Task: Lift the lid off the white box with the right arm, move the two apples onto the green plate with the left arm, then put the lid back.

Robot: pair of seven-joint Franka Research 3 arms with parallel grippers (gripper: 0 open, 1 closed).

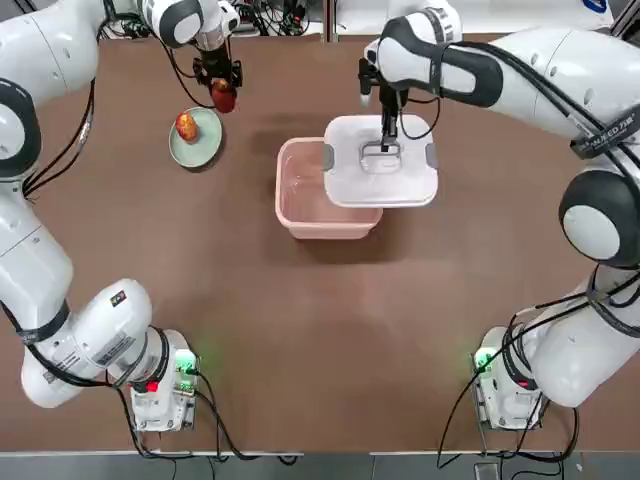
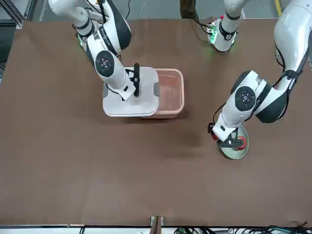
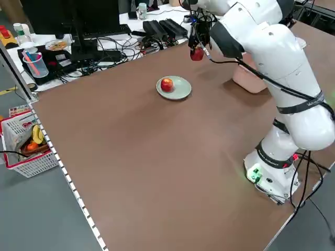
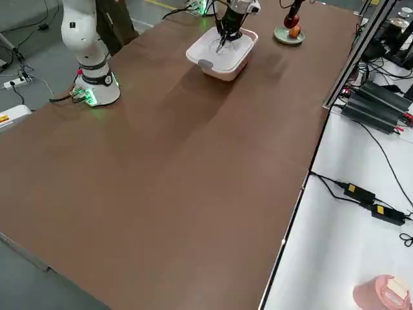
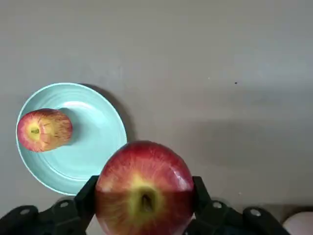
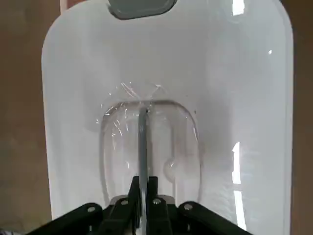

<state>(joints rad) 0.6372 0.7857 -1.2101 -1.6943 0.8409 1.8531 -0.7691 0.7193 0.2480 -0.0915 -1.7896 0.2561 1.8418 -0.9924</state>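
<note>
My left gripper [image 1: 222,92] is shut on a red apple [image 1: 224,97] and hangs just off the far right rim of the green plate [image 1: 203,146]. In the left wrist view that apple [image 5: 145,188] fills the space between the fingers. The other apple [image 1: 187,125] lies on the plate. My right gripper [image 1: 386,135] is shut on the flat handle of the white lid [image 1: 381,178]. The lid is held above the right half of the white box [image 1: 305,190], whose left part shows uncovered. In the right wrist view the gripper [image 6: 142,188] pinches the handle's thin edge.
Both arm bases [image 1: 160,385] stand at the near edge with green lights. Bare brown table lies between the plate and the box. Cables, power bricks and a basket sit beyond the table's far and left sides.
</note>
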